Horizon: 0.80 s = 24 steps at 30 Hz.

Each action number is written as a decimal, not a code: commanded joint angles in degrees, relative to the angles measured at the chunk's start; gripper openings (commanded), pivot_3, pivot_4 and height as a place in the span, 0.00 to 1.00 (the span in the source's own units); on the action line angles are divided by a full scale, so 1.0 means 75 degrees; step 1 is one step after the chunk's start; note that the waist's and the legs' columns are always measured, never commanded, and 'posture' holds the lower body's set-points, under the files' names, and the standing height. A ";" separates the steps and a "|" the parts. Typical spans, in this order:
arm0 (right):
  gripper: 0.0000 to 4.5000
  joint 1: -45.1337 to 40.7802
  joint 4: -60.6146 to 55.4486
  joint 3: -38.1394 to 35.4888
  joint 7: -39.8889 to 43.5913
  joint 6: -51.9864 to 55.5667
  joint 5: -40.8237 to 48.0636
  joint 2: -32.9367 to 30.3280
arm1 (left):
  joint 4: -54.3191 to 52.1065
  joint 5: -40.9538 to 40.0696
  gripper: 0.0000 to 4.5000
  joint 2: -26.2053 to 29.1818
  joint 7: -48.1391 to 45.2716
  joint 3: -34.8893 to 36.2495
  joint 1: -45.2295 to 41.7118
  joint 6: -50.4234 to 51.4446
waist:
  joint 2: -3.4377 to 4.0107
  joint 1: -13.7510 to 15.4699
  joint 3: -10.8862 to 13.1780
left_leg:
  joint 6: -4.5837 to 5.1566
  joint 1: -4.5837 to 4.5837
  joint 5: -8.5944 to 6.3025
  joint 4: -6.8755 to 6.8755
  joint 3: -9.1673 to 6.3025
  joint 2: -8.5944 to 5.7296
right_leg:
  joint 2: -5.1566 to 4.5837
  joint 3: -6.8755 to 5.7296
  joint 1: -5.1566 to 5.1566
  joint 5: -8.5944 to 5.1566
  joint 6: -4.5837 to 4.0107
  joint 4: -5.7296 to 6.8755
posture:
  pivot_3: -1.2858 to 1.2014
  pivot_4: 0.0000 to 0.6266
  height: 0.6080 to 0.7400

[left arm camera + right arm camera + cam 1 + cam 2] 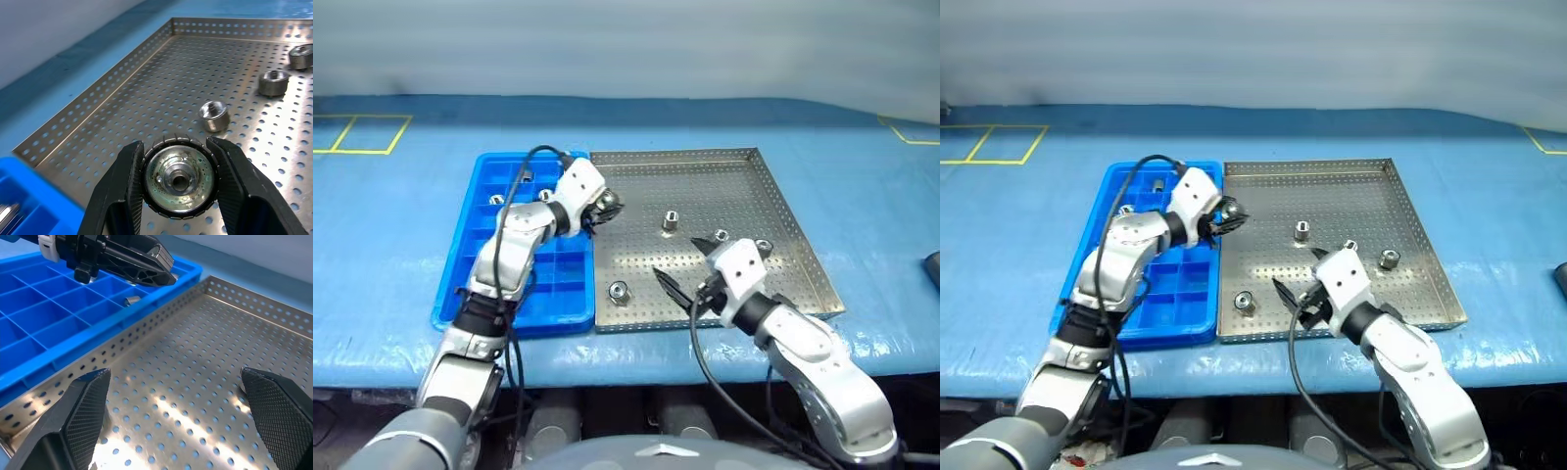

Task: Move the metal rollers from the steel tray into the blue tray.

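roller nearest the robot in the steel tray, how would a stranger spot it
Find the steel tray right of the blue tray. Along its near rim, close to the blue tray, one roller lies alone. The other loose rollers lie farther back and to the right.

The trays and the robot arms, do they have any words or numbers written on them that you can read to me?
No words, numbers or brand names can be read in these pictures.
The steel tray: only rows of holes, no writing.
The blue tray: plain plastic, no label.
The roller in the left gripper: no readable marking.
The yellow lines on the table: just outlines, not letters.
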 commanded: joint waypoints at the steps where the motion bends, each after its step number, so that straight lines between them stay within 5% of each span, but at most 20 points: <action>1: 1.00 -0.0660 0.0327 0.0374 0.0310 -0.0067 0.0042 0.0068 | -0.1179 0.0101 0.38 0.0157 0.0763 0.0574 0.0405 0.0636 | 0.0000 0.0110 0.0000 | 0.0000 -0.0001 0.0000 0.0000 0.0001 0.0000 | 0.0000 0.0000 0.0000 0.0001 0.0002 -0.0005 | 0.60 0.24 1.00; 11: 1.00 -0.1600 0.1123 0.1053 0.0801 -0.0348 0.0037 0.0467 | -0.2173 0.0737 0.38 0.0536 0.2469 0.1161 0.1558 0.1864 | -0.0004 0.0579 0.0000 | 0.0000 -0.0009 0.0000 -0.0002 -0.0019 -0.0006 | -0.0001 -0.0021 0.0003 0.0001 -0.0001 -0.0008 | 0.63 0.24 1.00; 22: 1.00 -0.1424 0.1075 0.1093 0.0785 -0.0387 0.0023 0.0574 | -0.1797 0.0877 0.38 0.1017 0.2692 0.0879 0.1893 0.2207 | -0.0005 0.0688 0.0000 | -0.0002 -0.0010 0.0000 -0.0003 -0.0021 0.0002 | -0.0009 -0.0027 0.0003 -0.0002 -0.0006 -0.0010 | 0.62 0.24 1.00; 24: 1.00 -0.1369 0.1045 0.1073 0.0738 -0.0389 0.0019 0.0606 | -0.1521 0.0850 0.54 0.0993 0.2691 0.0822 0.1877 0.2011 | -0.0005 0.0683 0.0000 | -0.0002 -0.0010 0.0000 -0.0005 -0.0020 0.0002 | -0.0010 -0.0027 0.0002 -0.0002 -0.0007 -0.0010 | 0.62 0.24 1.00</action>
